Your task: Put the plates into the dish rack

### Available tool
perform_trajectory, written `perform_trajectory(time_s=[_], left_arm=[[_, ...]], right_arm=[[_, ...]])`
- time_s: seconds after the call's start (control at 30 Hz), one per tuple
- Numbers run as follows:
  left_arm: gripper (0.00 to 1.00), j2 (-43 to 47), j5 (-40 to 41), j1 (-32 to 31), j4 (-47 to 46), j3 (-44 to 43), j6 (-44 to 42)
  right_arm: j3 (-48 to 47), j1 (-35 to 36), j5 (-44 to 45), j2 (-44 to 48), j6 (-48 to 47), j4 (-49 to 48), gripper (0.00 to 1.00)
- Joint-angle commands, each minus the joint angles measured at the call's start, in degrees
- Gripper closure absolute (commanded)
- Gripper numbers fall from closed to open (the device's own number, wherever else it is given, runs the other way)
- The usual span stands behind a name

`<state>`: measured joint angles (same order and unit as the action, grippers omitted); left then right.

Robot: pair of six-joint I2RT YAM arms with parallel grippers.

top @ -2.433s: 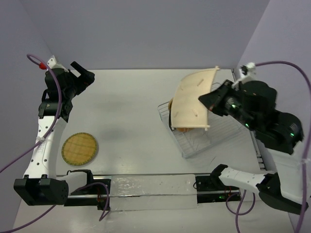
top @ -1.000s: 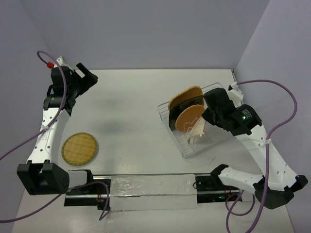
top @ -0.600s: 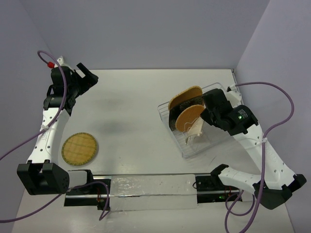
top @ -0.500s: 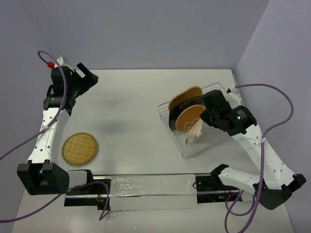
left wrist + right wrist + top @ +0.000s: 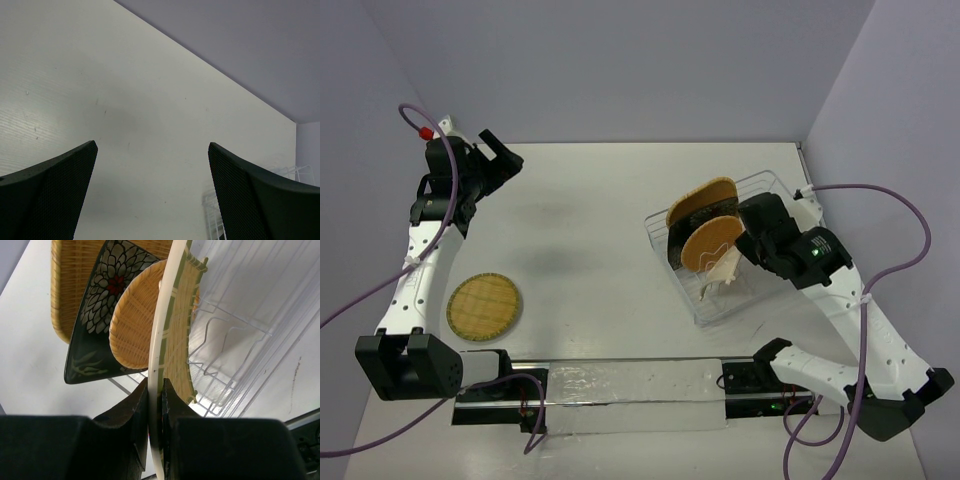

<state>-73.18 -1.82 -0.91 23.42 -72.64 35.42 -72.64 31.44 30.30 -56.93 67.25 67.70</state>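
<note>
**Right gripper (image 5: 155, 390): standing a woven plate on edge in the rack**

Pinched shut on the lower rim of the woven plate (image 5: 177, 330), kept upright and edge-on, probably to slip it between the wire tines of the rack (image 5: 225, 335) with both faces clear. Just beside it, standing in the rack: a round woven plate (image 5: 135, 325), a dark leaf-patterned plate (image 5: 97, 315) and a rear woven plate (image 5: 70, 285). Cannot tell here whether seated in a slot yet. Shown only from above: left gripper (image 5: 505, 155) raised at the far left, and a flat round plate (image 5: 485, 306) lying on the table (image 5: 600, 230), well apart from the rack. Shown only by the left wrist: fingers (image 5: 60, 190) spread wide, nothing between.
</note>
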Motion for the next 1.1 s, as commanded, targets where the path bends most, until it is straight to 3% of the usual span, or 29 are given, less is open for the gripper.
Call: perform_trajectory(time_s=[0.0,0.2,0.37,0.57,0.87,1.07], left_arm=[[0.01,-0.2,-0.2,0.6,-1.9,-0.2,-1.0],[0.01,-0.7,0.0,0.6,-1.8,-0.2,-1.0],[0.01,-0.6,0.1,0.6,-1.8,-0.3,-1.3],[0.01,-0.1,0.1,0.6,-2.0,0.2,-1.4],[0.01,-1.0,-0.5,0.6,-2.1,0.0,-1.6],[0.01,-1.9,-0.8,0.6,-2.2,-0.7,-1.8]], right_arm=[[-1.0,-0.5,2.4,-1.5,2.6,-3.6,1.00],[-2.4,-2.2,3.3,-2.1,3.3,-0.9,1.00],[2.4,-3.5,-1.3,-3.0,2.4,-8.1,1.00],[1.2,-3.9,-1.2,-4.9,1.0,-8.4,1.00],[-8.4,-4.5,-0.2,-1.8,-1.0,-5.5,1.00],[-8.7,-4.5,-0.2,-1.2,-1.4,-5.4,1.00]])
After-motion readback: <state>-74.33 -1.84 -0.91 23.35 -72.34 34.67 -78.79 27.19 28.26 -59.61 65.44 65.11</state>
